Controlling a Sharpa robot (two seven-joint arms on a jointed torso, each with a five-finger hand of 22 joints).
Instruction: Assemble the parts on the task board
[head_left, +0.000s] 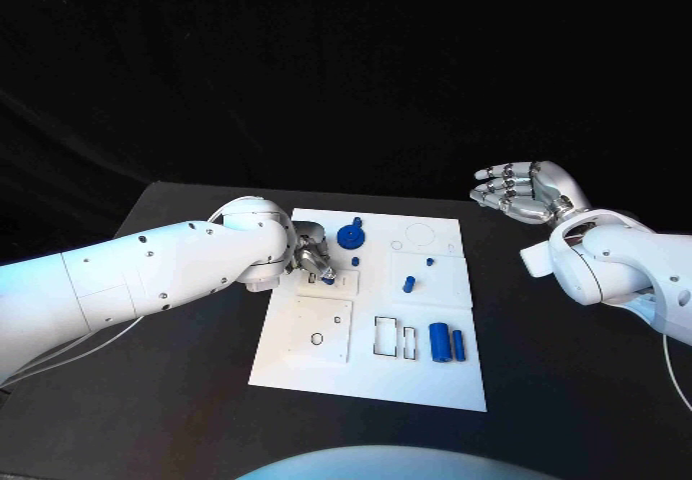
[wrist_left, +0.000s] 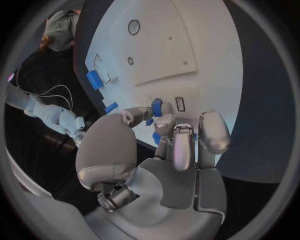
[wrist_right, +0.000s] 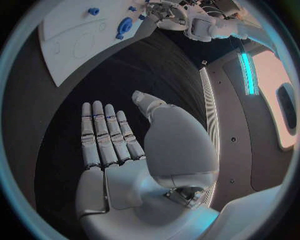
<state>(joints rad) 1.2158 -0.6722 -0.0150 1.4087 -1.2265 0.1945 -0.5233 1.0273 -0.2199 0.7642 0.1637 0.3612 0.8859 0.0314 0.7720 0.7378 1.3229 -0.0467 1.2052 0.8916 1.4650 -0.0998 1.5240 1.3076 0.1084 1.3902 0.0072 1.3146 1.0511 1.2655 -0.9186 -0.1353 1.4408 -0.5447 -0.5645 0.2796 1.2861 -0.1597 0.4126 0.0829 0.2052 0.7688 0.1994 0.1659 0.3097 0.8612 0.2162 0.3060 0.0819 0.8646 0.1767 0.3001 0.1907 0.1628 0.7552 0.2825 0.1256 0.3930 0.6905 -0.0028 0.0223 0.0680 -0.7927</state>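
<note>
Two blue cylinders (head_left: 447, 343) – task board (head_left: 433, 385) recess.

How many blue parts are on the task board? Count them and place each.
7: a round part by the far edge, three small parts mid-board, two cylinders at the near end, one piece at the fingertips of the left hand. That hand may hide more.

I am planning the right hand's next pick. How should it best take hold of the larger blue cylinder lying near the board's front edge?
Probably across its middle, from above: the cylinder lies flat on the board. The fingers would close on its long curved sides. A thinner blue part lies close beside it, so that gap looks tight.
</note>
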